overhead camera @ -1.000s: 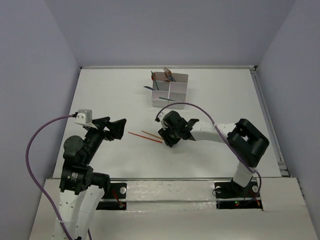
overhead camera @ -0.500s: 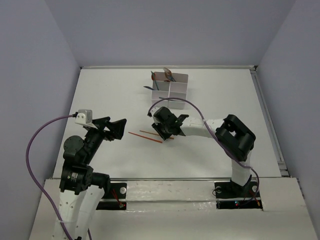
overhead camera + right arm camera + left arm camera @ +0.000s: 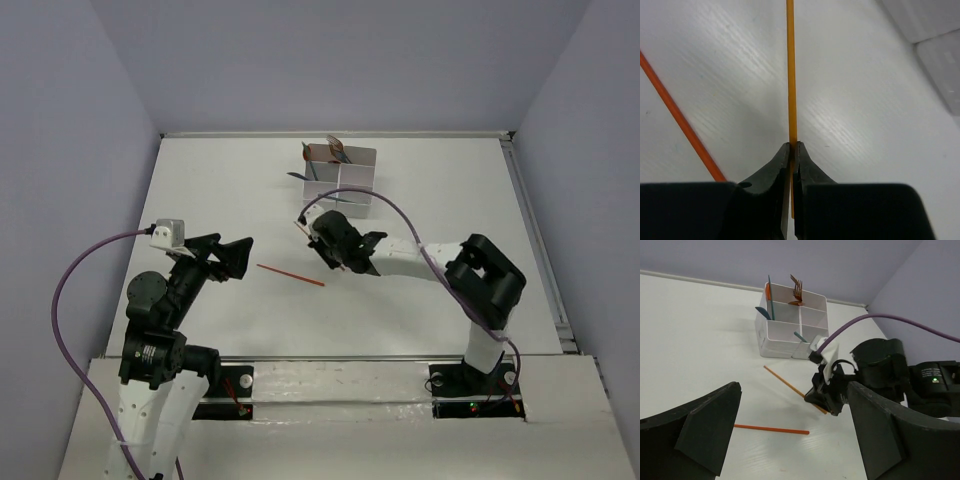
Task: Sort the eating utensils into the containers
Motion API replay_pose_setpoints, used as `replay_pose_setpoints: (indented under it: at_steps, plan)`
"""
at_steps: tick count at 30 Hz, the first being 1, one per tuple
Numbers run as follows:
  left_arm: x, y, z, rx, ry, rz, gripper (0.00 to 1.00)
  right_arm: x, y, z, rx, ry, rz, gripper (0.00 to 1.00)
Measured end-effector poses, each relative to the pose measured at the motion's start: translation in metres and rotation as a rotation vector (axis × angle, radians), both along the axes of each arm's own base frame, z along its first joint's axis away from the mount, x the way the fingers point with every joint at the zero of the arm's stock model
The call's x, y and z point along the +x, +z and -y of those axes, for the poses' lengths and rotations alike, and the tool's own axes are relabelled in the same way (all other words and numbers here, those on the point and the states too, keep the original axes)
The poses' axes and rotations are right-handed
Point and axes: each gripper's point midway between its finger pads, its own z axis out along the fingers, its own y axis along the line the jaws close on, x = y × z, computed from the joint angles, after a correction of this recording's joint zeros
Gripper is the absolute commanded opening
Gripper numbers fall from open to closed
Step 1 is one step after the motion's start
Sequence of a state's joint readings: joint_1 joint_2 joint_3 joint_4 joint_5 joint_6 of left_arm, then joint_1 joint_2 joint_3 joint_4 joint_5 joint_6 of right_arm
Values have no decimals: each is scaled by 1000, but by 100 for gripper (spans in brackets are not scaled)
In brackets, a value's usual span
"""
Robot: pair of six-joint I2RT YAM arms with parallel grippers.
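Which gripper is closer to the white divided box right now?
Right. The right gripper sits just in front of the box, shut on a yellow-orange stick. The left gripper is open, farther off to the box's near left.

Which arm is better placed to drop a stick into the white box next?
Right. The right gripper is shut on an orange stick and sits close to the white box. The left gripper is open, empty and farther from it.
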State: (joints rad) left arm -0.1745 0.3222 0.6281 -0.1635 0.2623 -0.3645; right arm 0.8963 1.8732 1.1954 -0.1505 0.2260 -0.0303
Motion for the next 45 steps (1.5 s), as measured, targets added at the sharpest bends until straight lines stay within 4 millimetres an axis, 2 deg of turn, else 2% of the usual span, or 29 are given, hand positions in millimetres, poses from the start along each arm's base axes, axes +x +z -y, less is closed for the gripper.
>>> replay_pose_setpoints:
  at_steps: [3, 6, 8, 10, 12, 14, 16, 19, 23, 34, 45]
  plan:
    - [0, 0, 0, 0, 0, 1, 99, 20, 44, 5, 90, -37, 135, 7]
    - [0, 0, 0, 0, 0, 1, 99, 59, 110, 13, 251, -113, 307, 7]
    - [0, 0, 0, 0, 0, 1, 99, 89, 147, 29, 346, -179, 422, 7]
    - [0, 0, 0, 0, 0, 1, 99, 115, 174, 48, 422, -237, 533, 7]
    - [0, 0, 0, 0, 0, 1, 99, 133, 183, 63, 455, -274, 596, 7]
    - [0, 0, 0, 0, 0, 1, 99, 148, 186, 73, 478, -299, 646, 7]
    - [0, 0, 0, 0, 0, 1, 99, 165, 176, 80, 487, -319, 676, 7]
    - [0, 0, 0, 0, 0, 0, 99, 179, 154, 83, 485, -325, 678, 7]
    - [2, -1, -1, 1, 5, -5, 99, 187, 134, 80, 488, -315, 674, 7]
    - [3, -2, -2, 2, 10, -10, 99, 177, 117, 81, 528, -302, 680, 7]
    - [3, -3, -2, 2, 10, -13, 99, 178, 109, 81, 527, -301, 681, 16]
